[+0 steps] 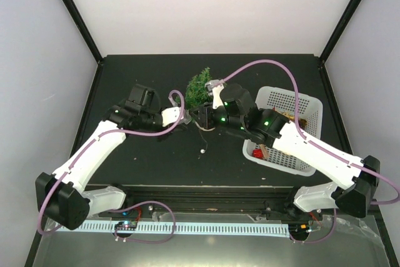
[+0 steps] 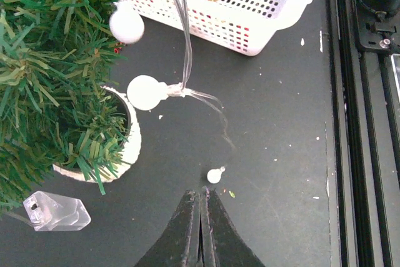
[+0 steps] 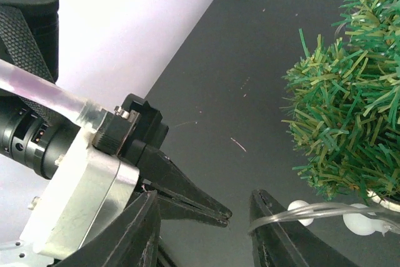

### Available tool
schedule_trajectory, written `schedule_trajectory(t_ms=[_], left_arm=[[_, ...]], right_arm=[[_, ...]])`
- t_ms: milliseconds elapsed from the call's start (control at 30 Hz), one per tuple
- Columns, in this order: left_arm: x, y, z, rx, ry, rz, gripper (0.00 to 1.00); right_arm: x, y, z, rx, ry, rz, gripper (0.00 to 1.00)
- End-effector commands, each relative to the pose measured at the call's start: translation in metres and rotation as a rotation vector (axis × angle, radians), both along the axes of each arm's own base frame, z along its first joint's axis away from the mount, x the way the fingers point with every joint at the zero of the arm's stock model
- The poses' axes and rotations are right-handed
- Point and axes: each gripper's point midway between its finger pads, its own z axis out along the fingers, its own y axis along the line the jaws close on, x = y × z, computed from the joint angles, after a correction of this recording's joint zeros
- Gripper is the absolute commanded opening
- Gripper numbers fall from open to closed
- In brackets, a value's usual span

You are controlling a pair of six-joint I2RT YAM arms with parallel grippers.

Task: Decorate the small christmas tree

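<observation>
Hanging beside the tree [image 1: 199, 87] at mid-table, the light string [image 2: 185, 42] could be dragged off if snagged by the right gripper [image 3: 205, 195], whose jaws are parted near it. The left gripper [image 2: 201, 195] is pressed together, empty. Counted: one tree, one basket [image 2: 262, 26], three bulbs [image 2: 145, 92].

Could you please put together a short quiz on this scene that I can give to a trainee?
1. True or false: the left gripper stands wide open.
2. Seen from the top camera, where does the basket lie relative to the tree? A) to its left B) to its right C) on top of it
3. Fill in: the round bulbs on the clear wire beside the tree are ____ in colour.
Key: 1 false, it is shut; 2 B; 3 white.
</observation>
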Motion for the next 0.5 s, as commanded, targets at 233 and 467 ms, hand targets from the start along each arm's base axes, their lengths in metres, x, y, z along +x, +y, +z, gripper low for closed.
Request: schedule_trajectory(t_ms=[233,467], left_arm=[[-0.002,-0.013,-0.026,-0.111,0.05,-0.029,0.11],[-0.001,-0.025,-0.026,-0.2,0.093,-0.072,0.14]], right_arm=[[-0.005,0.011,0.028,0.063,-0.016,0.044,0.41],[-0.008,0.015,0.051,0.106,-0.022,0.07,0.41]])
